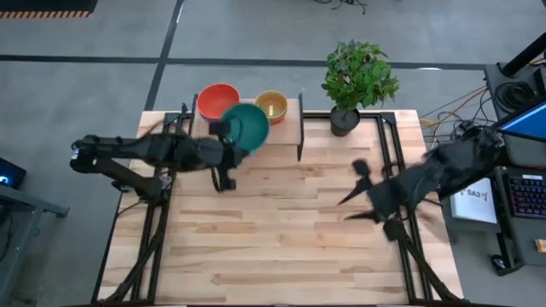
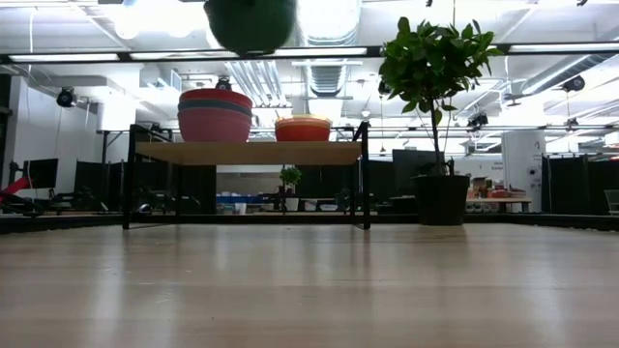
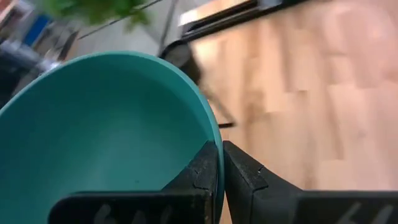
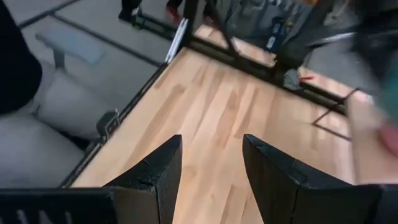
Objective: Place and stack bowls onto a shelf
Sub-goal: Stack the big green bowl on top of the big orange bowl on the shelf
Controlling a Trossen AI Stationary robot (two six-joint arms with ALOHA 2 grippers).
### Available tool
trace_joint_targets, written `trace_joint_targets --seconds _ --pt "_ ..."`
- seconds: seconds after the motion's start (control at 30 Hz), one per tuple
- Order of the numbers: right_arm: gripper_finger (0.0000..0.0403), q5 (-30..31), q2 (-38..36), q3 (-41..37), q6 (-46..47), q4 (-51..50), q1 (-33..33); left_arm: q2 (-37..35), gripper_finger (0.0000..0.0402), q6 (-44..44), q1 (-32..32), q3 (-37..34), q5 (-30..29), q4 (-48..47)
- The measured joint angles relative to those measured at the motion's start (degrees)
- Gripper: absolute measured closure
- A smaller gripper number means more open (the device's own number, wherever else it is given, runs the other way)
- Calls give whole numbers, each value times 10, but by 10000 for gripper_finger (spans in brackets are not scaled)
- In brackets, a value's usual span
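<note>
Teal bowl (image 1: pixel 248 125): held by its rim in the left gripper (image 1: pixel 227 130), fingers (image 3: pixel 199 177) pinched on the wall; carried in the air at the shelf's front edge, between the two stacks
Step in hand: bringing the teal bowl to the shelf (image 2: pixel 250 153); placement not yet made
Next move: likely needs centring over the left stack, levelling, then lowering to nest
Left stack (image 2: pixel 215 116): red-orange bowl (image 1: pixel 217 98) uppermost; darker and pink rims beneath
Right stack (image 2: pixel 303 128): smaller orange bowl (image 1: pixel 271 106) on top; yellowish inside
Right gripper (image 4: pixel 205 162): jaws part open, holding nothing; waiting above the table's right side
</note>
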Motion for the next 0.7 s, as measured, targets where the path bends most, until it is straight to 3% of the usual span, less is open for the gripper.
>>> trace_joint_targets --seconds 0.33,0.53,0.7 --pt "261 0 -112 -205 -41 173 0 0 401 6 217 26 17 -72" --pt "276 1 -152 -269 -52 222 -1 0 401 27 339 24 126 -56" --pt "282 1 -175 -297 -48 232 -1 0 401 18 393 23 217 -43"
